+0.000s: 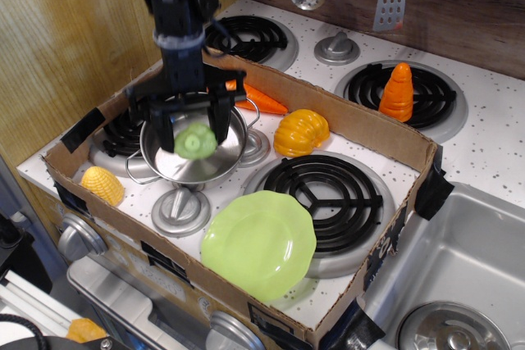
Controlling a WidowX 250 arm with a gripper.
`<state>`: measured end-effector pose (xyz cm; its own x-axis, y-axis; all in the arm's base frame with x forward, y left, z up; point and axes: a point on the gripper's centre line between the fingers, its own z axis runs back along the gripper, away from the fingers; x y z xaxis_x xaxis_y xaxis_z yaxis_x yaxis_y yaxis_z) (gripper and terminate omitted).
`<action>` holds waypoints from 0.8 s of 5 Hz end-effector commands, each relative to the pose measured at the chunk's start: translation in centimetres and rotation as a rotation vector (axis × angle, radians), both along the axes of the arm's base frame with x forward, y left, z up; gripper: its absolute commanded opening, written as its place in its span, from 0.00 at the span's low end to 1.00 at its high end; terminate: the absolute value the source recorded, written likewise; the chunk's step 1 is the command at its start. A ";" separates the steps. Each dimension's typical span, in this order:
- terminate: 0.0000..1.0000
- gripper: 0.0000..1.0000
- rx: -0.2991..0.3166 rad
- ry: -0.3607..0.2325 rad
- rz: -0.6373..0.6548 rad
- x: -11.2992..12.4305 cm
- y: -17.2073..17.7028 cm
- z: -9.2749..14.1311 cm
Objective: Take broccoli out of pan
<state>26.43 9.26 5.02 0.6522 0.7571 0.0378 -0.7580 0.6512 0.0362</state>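
The pale-green broccoli [195, 141] hangs between the black gripper's fingers, lifted clear above the pan's floor. The gripper [194, 130] comes straight down from the arm above and is shut on the broccoli, with one finger [161, 129] to its left and one to its right. The pan [194, 171], a shiny steel pot with wire loop handles, sits on the front-left burner directly below; its inside shows bare metal.
A lime-green plate [259, 243] lies in front of the pan. A yellow corn [102, 184] is at left, a carrot [264, 99] behind, a yellow squash [301, 132] to the right. A cardboard box wall [361, 125] rings the area. An orange cone [398, 92] stands back right; a sink [467, 260] is at right.
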 end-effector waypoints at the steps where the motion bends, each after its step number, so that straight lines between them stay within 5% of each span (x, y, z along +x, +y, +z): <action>1: 0.00 0.00 0.017 -0.051 0.079 -0.6 -1.7 3.8; 4: 0.00 0.00 -0.088 -0.064 0.228 -5.7 -6.8 0.5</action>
